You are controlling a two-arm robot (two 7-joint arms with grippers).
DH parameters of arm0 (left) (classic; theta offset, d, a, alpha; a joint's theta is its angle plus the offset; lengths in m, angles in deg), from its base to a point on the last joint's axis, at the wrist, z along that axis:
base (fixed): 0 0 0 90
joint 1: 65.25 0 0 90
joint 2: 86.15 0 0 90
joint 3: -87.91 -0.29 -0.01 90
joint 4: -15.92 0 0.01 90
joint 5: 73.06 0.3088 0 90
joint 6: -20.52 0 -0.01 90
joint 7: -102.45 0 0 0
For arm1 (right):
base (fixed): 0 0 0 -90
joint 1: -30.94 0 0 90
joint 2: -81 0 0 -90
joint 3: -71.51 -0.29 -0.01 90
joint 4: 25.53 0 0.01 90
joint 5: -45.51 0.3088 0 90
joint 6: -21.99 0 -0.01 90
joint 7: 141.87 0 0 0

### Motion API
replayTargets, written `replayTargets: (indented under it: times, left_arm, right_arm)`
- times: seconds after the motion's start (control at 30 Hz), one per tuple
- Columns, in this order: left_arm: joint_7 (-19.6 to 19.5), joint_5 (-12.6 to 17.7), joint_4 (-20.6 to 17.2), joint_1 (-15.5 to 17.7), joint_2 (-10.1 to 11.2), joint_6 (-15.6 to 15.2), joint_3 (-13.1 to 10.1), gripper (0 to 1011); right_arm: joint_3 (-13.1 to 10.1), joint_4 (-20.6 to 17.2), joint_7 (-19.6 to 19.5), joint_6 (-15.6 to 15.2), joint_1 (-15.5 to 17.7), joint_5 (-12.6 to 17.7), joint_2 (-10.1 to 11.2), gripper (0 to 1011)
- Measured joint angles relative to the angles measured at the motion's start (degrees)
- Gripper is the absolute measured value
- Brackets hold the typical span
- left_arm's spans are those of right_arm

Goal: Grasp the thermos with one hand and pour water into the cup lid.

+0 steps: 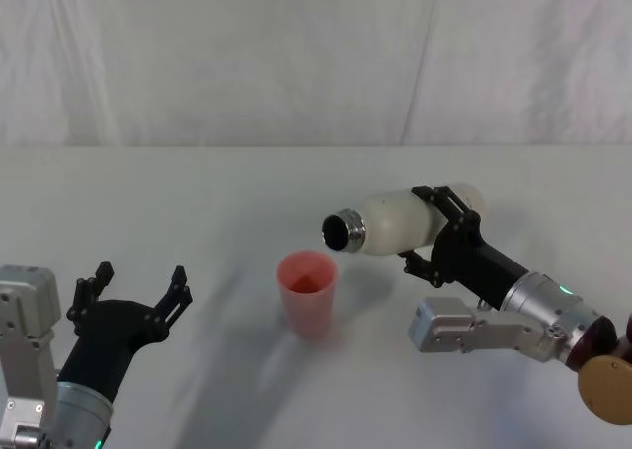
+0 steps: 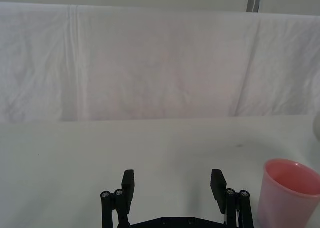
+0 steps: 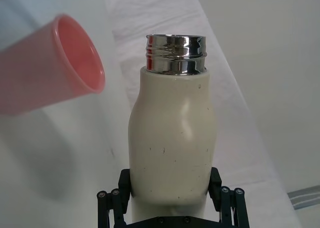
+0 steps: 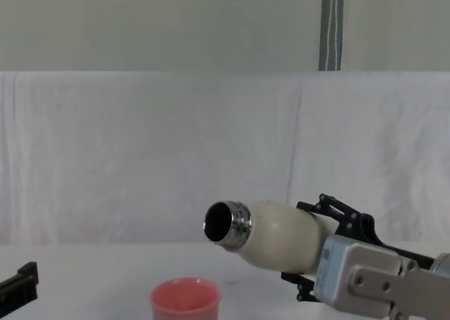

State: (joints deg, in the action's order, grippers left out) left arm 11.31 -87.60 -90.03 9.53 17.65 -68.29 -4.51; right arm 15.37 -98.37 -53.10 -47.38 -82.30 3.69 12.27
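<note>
Steel-necked thermos (image 1: 400, 222), tipped in right tool (image 1: 441, 234), mouth above cup lid (image 1: 307, 293) rim.

Overall light: bright, even and diffuse, on the white table (image 1: 197, 192) and the cloth backdrop (image 1: 296, 54).
Shadows: soft grey, lying toward the lower left of the head view, beneath the pink cup lid (image 1: 307, 293) and beside the left gripper (image 1: 138, 289).
Glare: sharp reflections on the steel neck of the thermos (image 3: 172, 138) in the right wrist view; its matte body shows a soft highlight.
Focus: the cup lid is soft-edged at the upper left of the right wrist view.
Backdrop: creases show as faint grey streaks.
</note>
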Motion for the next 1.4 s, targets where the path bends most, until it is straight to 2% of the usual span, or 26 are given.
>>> replayTargets:
  times: [0.37,0.93,1.4]
  left_arm:
    - [0.0,0.0,0.0,0.0,0.0,0.0,0.0,1001]
    - [0.0,0.0,0.0,0.0,0.0,0.0,0.0,1001]
    - [0.0,0.0,0.0,0.0,0.0,0.0,0.0,1001]
  right_arm:
    - [1.3,1.5,-2.0,-2.8,-1.5,-3.5,-0.4,952]
    - [2.5,3.1,-3.6,-5.7,-2.7,-5.7,-1.5,952]
    - [4.5,3.7,-5.7,-7.6,-3.6,-9.2,-1.7,952]
